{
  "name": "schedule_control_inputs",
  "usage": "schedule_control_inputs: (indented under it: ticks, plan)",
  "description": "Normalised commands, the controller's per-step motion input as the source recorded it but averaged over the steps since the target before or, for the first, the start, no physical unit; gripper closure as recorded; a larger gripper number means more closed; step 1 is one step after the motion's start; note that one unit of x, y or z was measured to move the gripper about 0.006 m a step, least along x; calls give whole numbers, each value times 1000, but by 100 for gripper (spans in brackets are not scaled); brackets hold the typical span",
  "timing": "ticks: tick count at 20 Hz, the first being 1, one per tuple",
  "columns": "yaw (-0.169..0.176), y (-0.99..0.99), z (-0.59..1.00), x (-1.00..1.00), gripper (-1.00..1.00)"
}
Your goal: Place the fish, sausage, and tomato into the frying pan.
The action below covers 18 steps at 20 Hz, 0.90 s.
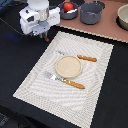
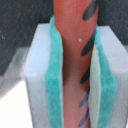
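My gripper (image 1: 45,34) hangs over the black table near the far left corner of the striped placemat, to the exterior view's left of the frying pan (image 1: 64,14). In the wrist view the gripper (image 2: 75,85) is shut on the sausage (image 2: 72,30), a reddish rod with dark marks pressed between the teal pads (image 2: 54,75). The sausage's tip shows below the fingers in the exterior view (image 1: 46,37). The tomato (image 1: 68,6) lies in the frying pan. I cannot make out the fish; a pale spot beside the tomato is too small to tell.
A deeper grey pot (image 1: 91,12) stands right of the pan on the brown board (image 1: 107,25). Another bowl (image 1: 123,17) is at the exterior view's right edge. The placemat (image 1: 35,80) holds a tan plate (image 1: 68,66), a knife (image 1: 86,58) and a fork (image 1: 67,81).
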Motion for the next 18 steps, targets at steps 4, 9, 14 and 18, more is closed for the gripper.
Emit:
schedule_control_inputs:
  ticks: [4, 9, 14, 18]
  plan:
    - [-39, 0, 1000, -70, 100]
    - [-55, 84, 1000, 74, 100]
    - [0, 454, 1000, 402, 100]
    - [1, 672, 1000, 521, 100]
